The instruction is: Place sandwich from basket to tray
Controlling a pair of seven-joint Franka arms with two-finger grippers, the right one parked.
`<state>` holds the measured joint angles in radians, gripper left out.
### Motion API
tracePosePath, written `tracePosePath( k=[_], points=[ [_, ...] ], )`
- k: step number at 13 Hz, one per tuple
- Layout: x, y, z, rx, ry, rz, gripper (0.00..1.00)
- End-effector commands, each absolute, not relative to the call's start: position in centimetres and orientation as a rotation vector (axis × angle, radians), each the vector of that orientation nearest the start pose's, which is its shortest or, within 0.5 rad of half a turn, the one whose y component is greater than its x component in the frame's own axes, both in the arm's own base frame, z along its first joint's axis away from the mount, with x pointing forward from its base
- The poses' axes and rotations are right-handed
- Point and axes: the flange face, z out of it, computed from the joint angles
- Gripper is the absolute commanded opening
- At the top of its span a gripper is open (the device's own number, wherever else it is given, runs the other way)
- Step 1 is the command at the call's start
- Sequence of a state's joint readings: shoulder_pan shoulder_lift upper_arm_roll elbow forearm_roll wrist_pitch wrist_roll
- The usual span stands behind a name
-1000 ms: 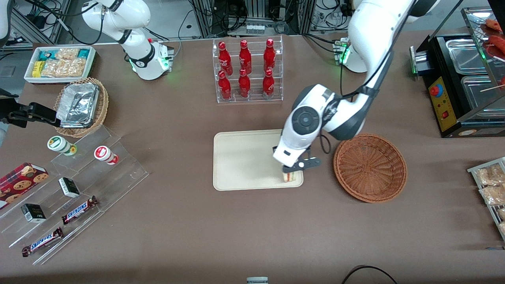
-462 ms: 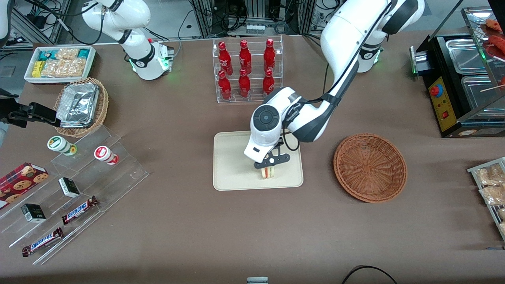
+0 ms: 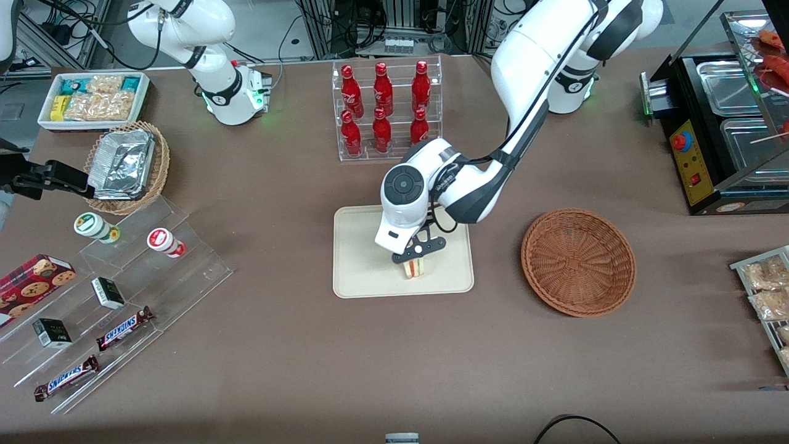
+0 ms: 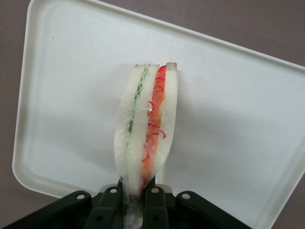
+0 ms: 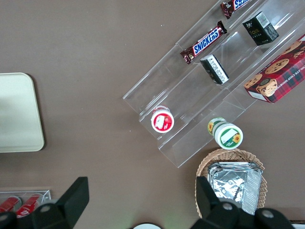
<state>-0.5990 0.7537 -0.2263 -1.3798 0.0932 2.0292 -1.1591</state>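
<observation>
My left gripper is over the cream tray, shut on the sandwich. The wrist view shows the sandwich pinched between the black fingers, its white bread and its green and red filling lines pointing out over the tray. The sandwich hangs close above or on the tray's surface; I cannot tell which. The reddish-brown wicker basket lies empty beside the tray, toward the working arm's end of the table.
A clear rack of red bottles stands farther from the front camera than the tray. A stepped acrylic shelf with snack bars and a tan basket of foil containers lie toward the parked arm's end. A black food warmer is at the working arm's end.
The gripper carried the sandwich from the tray's edge nearest the basket toward the tray's middle, then slowed. It stayed shut on the sandwich throughout.
</observation>
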Motion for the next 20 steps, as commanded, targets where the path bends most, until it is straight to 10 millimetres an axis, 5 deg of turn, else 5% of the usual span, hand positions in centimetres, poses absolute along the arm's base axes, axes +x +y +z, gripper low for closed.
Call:
tracePosePath(
  k=[1, 2, 3, 4, 12, 15, 20],
  points=[
    [51.8, -51.4, 25.9, -3.034, -0.551, 0.121, 0.0],
    [51.8, -51.4, 25.6, -3.033, -0.551, 0.123, 0.06],
    [51.8, -51.4, 25.5, -3.037, -0.547, 0.121, 0.65],
    [51.9, -51.4, 25.5, -3.037, -0.542, 0.116, 1.0],
    [53.6, -49.8, 32.5, -3.064, -0.489, 0.05, 1.0],
    [55.4, -45.9, 37.0, -3.05, -0.388, 0.078, 1.0],
    [60.1, -33.1, 42.7, -3.086, -0.407, 0.115, 1.0]
  ],
)
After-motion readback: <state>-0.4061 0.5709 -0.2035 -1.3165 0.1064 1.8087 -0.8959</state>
